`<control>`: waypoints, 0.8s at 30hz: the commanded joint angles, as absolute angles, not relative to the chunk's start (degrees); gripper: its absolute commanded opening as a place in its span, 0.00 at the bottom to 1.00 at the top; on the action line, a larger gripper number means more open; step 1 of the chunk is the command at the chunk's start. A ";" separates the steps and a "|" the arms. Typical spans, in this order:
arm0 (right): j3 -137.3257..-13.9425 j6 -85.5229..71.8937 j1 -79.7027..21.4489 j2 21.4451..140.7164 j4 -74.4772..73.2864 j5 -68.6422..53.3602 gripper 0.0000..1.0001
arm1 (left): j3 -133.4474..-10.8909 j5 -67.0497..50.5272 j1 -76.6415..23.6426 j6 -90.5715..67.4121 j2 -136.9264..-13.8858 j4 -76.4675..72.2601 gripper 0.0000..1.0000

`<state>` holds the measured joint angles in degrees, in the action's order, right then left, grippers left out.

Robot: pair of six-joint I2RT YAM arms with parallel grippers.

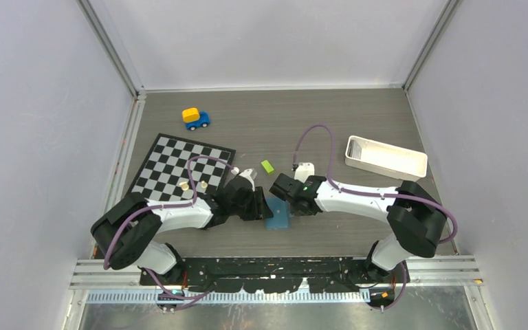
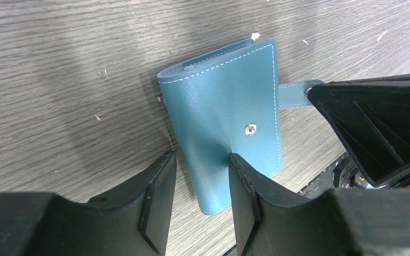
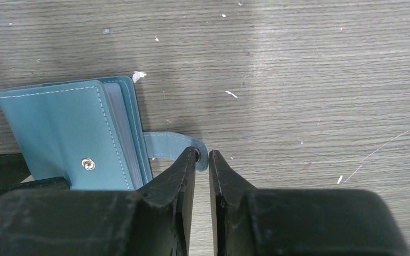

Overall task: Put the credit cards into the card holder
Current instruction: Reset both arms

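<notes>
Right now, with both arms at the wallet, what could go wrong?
1. The right jaws are closing on only the tip of the strap, so it may slip free when pulled.
2. The left jaws straddle one edge of the wallet; it may slide or lift when the strap is tugged.
3. No cards are visible, so loading cannot be confirmed.

A fixed camera looked down from above and behind the arm bases at the whole grey wood-grain table [image 1: 357, 124]. Each wrist camera peered past its own black fingers, close over the tabletop. Both wrist views shared the small teal-blue leather folding card holder [image 2: 229, 122] with its strap, seen from opposite sides.
</notes>
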<state>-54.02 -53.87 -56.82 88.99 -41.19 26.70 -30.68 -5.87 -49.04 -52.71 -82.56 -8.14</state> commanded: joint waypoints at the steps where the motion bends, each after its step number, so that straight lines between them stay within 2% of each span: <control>1: -52.95 -55.41 -55.97 86.49 -39.10 25.66 0.20 | -30.52 -5.73 -48.87 -52.60 -83.99 -6.90 0.43; 6: -51.15 -55.76 -54.98 85.80 -36.51 22.90 0.13 | -30.58 -5.88 -48.87 -52.56 -83.93 -6.86 0.43; 11: -49.75 -55.50 -54.51 83.41 -34.50 22.00 0.01 | -30.50 -5.80 -48.87 -52.56 -83.83 -6.86 0.43; 24: -35.18 -50.44 -46.29 73.84 -8.33 3.44 0.00 | -30.59 -6.51 -48.87 -52.56 -84.99 -7.60 0.43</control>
<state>-37.23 -52.90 -48.36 76.29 -19.90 10.94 -30.68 -6.59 -48.99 -52.77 -83.13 -9.13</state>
